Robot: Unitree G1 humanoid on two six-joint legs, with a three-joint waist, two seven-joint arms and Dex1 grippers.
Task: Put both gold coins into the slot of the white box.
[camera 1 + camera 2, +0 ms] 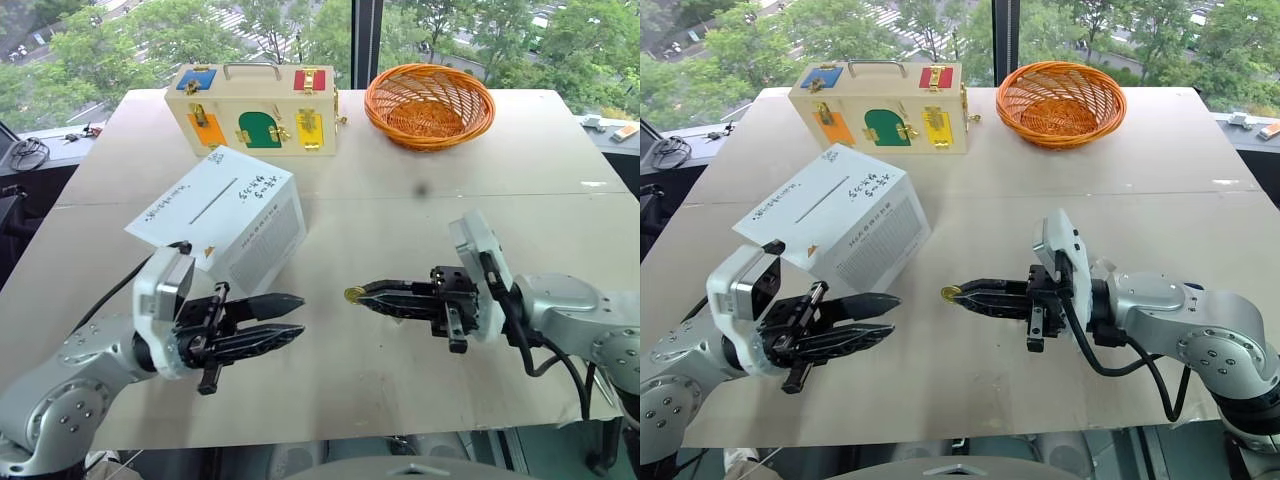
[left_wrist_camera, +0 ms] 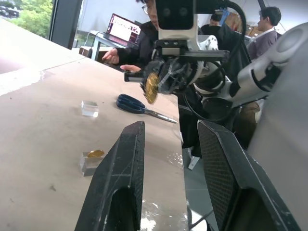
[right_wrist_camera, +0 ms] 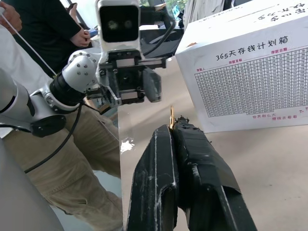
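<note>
My right gripper (image 1: 364, 296) is shut on a gold coin (image 1: 353, 294), held on edge at its fingertips above the table, pointing left. The left wrist view shows that coin (image 2: 151, 87) in the right gripper's tips. The second gold coin (image 2: 96, 153) lies on a small clear plastic square on the table. My left gripper (image 1: 300, 316) is open with nothing between its fingers, pointing right at the coin from a short gap away. The white box (image 1: 262, 240) stands tilted just behind the left gripper, its dark slot (image 1: 213, 201) on the top face.
A cream wooden case (image 1: 255, 108) with coloured doors and an orange wicker basket (image 1: 428, 105) stand at the table's far side. Blue-handled scissors (image 2: 139, 107) and another clear square (image 2: 89, 108) lie on the table. People (image 2: 144, 33) stand beside it.
</note>
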